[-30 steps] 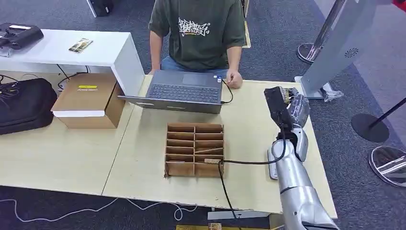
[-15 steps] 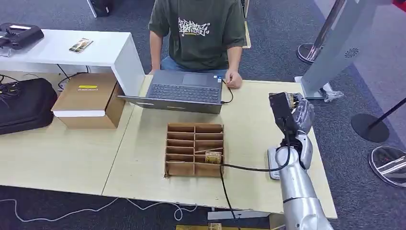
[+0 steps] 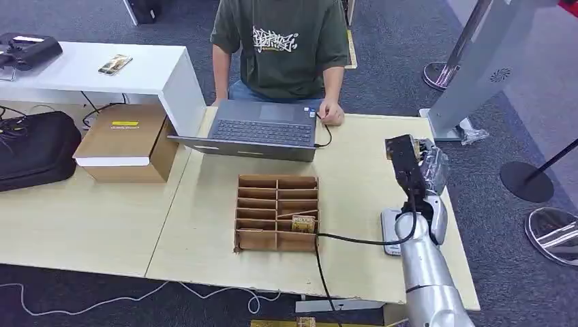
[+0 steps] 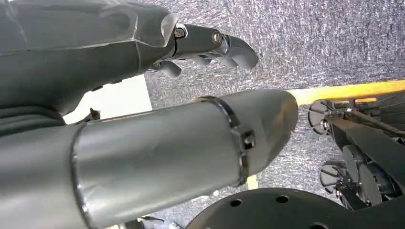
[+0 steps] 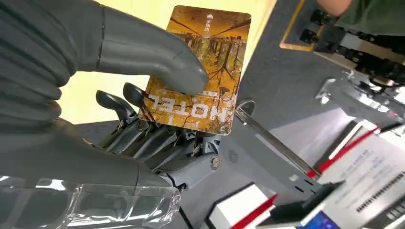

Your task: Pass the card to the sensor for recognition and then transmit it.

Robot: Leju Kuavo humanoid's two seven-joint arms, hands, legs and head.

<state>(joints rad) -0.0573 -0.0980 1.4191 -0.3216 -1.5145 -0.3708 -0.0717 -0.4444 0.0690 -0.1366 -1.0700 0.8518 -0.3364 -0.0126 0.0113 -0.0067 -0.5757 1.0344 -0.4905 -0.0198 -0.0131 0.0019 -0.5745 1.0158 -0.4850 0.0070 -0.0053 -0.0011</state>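
Above the right end of the tabletop (image 3: 204,225) in the head view, the right robot hand (image 3: 424,167) is raised near the far right corner, well apart from the wooden divider box (image 3: 277,212) and the laptop (image 3: 262,129), with open room around it; the grey pad (image 3: 388,233) by its forearm may be the sensor, so I judge recognition and handover both remain. In the left wrist view, the left robot hand (image 4: 210,45) hangs over carpet, fingers open, holding nothing. In the right wrist view, the card (image 5: 203,71) is clamped between thumb and fingers (image 5: 143,129).

You had the right hand (image 3: 417,163) raised, thumb and fingers (image 5: 157,138) pinching the card (image 5: 203,71); the left hand (image 4: 210,45) hung with fingers open.
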